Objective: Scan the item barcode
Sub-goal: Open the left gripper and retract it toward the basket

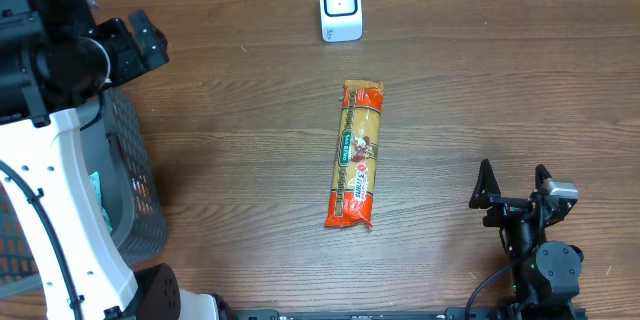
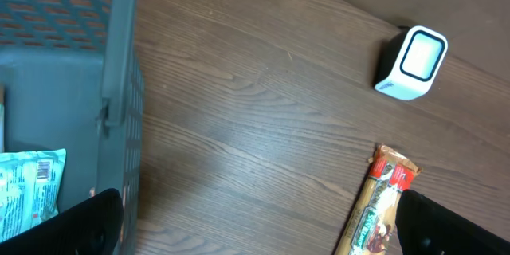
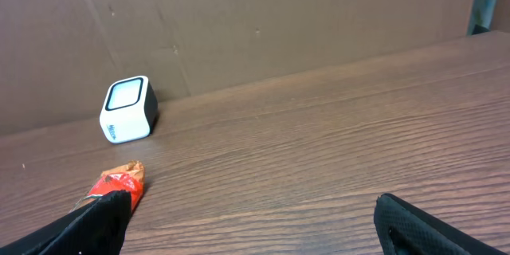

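Pasta packet (image 1: 359, 155) lay in the middle of the desk (image 1: 250, 110), its long side pointing at the white scanner (image 1: 340, 7), left of the right tool (image 1: 513, 172), which was nearer than the left tool (image 1: 152, 40); both tools were wide open and empty.

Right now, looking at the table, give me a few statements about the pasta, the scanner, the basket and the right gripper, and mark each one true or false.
1. The pasta packet lies flat on the table with nothing holding it. True.
2. The right gripper is shut on the packet. False: it is open, empty and well apart from it.
3. The white scanner stands beyond the packet's far end, not touching it. True.
4. The grey basket has nothing in it. False: a pale bagged item lies inside.
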Action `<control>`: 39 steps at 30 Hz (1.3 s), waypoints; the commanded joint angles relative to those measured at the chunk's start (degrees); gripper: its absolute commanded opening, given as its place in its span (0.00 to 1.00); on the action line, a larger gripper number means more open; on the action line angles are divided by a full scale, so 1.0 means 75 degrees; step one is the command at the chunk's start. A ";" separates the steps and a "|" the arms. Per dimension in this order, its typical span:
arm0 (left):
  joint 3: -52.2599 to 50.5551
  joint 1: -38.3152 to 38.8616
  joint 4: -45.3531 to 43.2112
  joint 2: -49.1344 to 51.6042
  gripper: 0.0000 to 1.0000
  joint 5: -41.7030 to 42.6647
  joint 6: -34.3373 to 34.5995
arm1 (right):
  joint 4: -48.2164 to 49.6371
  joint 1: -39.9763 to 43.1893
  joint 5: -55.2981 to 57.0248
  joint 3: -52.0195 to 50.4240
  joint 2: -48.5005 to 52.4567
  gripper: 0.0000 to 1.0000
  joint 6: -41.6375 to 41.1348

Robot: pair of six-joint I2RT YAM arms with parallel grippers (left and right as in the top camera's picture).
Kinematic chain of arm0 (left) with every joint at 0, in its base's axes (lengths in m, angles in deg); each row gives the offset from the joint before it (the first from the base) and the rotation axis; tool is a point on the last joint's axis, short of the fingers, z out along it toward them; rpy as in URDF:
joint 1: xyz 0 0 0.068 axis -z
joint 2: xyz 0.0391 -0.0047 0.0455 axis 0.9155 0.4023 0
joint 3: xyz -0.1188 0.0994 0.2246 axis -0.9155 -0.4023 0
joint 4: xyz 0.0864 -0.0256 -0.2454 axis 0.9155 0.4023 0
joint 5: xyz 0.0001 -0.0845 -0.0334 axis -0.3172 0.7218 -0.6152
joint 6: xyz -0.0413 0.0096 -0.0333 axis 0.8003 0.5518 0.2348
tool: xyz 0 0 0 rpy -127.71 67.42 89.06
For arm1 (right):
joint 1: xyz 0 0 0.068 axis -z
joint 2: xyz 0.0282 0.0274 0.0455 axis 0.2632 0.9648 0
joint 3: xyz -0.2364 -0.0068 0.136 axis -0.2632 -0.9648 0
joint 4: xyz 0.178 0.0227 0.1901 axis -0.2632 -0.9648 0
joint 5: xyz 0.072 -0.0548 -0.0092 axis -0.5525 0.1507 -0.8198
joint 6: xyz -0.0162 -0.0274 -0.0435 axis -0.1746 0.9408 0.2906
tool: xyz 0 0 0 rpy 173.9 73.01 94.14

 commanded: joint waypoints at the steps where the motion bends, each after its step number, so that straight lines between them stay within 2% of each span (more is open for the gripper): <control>1: 0.0061 -0.0178 -0.0035 -0.0085 1.00 0.0385 -0.0315 | -0.0085 0.0000 0.0143 0.0160 -0.0073 1.00 0.0044; 39: 0.0143 -0.1708 0.0484 -0.0749 1.00 0.0318 -0.0277 | -0.0085 0.0000 0.0143 0.0160 -0.0073 1.00 0.0044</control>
